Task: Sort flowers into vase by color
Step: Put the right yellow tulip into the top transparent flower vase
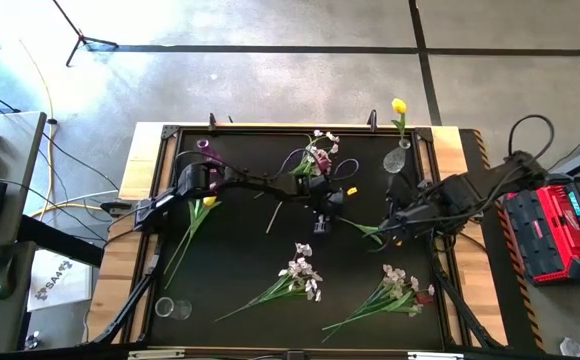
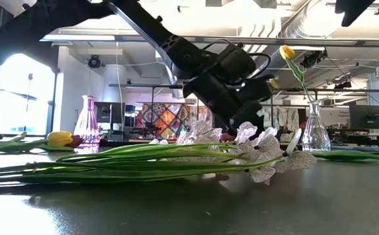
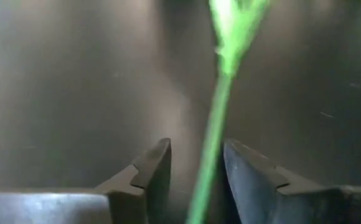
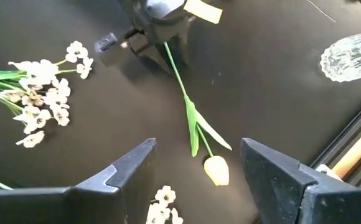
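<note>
I can read next to nothing here. A white sheet of paper [image 1: 52, 287] lying on the floor, well off from both sets of fingers, bears dark lettering, too small to make out.

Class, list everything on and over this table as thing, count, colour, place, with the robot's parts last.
yellow tulips: three, yellow; one in the clear vase, one lying by the left arm, one lying between the grippers
white sprays: three, white; two lying away from the vases, one between the vases with something maroon in it
clear vase: one, clear, right arm's side
purple vase: one, purple, left arm's side
small glass: one, clear, mat corner
left gripper: dark, mid-mat, open around the tulip stem
right gripper: dark, open, by that tulip's bloom
</note>
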Robot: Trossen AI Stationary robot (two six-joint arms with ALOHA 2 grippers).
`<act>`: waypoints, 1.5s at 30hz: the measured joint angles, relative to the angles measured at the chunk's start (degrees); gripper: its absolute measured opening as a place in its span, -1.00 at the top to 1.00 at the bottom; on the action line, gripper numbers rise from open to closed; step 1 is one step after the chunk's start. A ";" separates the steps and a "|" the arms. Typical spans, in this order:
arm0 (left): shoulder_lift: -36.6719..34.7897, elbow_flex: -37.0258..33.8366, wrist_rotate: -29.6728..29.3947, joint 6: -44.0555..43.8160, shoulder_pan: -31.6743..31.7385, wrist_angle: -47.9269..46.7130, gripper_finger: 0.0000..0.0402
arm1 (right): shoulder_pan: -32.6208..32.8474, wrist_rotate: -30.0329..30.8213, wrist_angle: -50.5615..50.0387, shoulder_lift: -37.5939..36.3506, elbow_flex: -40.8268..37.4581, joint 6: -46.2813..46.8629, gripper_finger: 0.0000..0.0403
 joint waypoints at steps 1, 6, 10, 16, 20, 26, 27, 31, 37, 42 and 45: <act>-0.02 0.03 0.04 0.65 -0.20 -0.69 0.38 | 0.00 -0.08 -0.21 0.21 0.00 0.00 -0.09; -0.22 0.24 0.04 3.40 -0.92 -4.60 0.59 | 0.20 -1.18 -0.81 0.53 0.00 1.77 -0.09; -0.22 0.20 -0.69 2.96 -1.17 -6.47 0.77 | 0.50 -1.30 -0.80 0.53 0.00 1.95 -0.09; -0.27 0.13 -1.88 -3.76 -1.25 -6.90 0.97 | 2.27 1.49 -0.42 0.53 0.00 4.62 -0.09; -0.56 0.04 -2.23 -8.94 -1.18 -6.66 0.99 | 3.44 2.81 -0.44 0.53 0.00 6.53 -0.09; -3.16 -0.43 -2.85 -15.89 -0.27 -6.80 1.00 | 5.37 4.08 0.73 0.53 0.00 9.59 -0.09; -3.87 -0.45 -2.97 -16.77 0.07 -6.56 1.00 | 5.51 4.34 1.86 0.53 0.00 9.67 -0.09; -7.45 -0.23 -3.05 -19.31 1.81 -5.28 1.00 | 5.66 6.28 6.65 0.52 -0.02 9.30 -0.09; -11.94 -0.28 -2.89 -21.39 4.15 -5.15 1.00 | 5.77 10.91 7.20 -0.92 -0.02 9.92 -0.09; -15.90 -0.17 -2.30 -22.01 5.58 -4.76 1.00 | 7.02 17.50 6.79 -3.94 -0.02 11.61 -0.09; -17.48 -0.20 -2.31 -23.72 6.33 -4.27 1.00 | 7.75 21.55 4.36 -5.05 -0.02 13.92 -0.09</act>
